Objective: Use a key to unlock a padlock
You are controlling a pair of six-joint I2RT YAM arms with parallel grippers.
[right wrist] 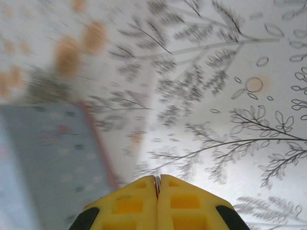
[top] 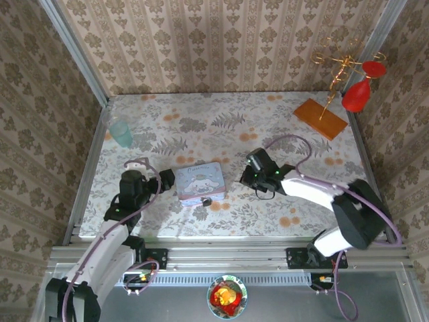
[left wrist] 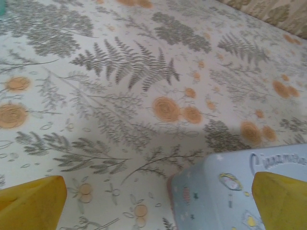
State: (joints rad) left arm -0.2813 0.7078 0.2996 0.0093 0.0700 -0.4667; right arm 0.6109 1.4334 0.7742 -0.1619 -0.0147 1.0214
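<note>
- Risk, empty grip: the right gripper (right wrist: 157,181) has its fingers pressed flat together, with a thin dark line at the seam. You cannot tell whether a key is pinched there. Confirm this before advancing, because an empty grip would reach the lock with nothing to insert.
- Risk, lock displacement: the padlock (top: 207,200) hangs on the front wall of the pastel tin (top: 200,180). It is small and held only at the tin's front, so a tip that meets it off-axis would likely push it aside rather than enter the keyway.
- Risk, collision: the tin stands between the two arms. A low approach by either arm could strike its wall and shift the tin and the lock together.
- Risk, poor view: the right wrist view is blurred. Do not rely on it for fine alignment.
- Left arm pose: the left gripper (top: 163,180) hovers just left of the tin. Its fingers (left wrist: 31,199) are spread wide and hold nothing. In its wrist view a corner of the tin lies between them.
- Right arm pose: the arm reaches in from its base with the elbow bent and the wrist low over the worktop. It is to the right of the tin and apart from it, with the fingertips pointing toward the tin.
</note>
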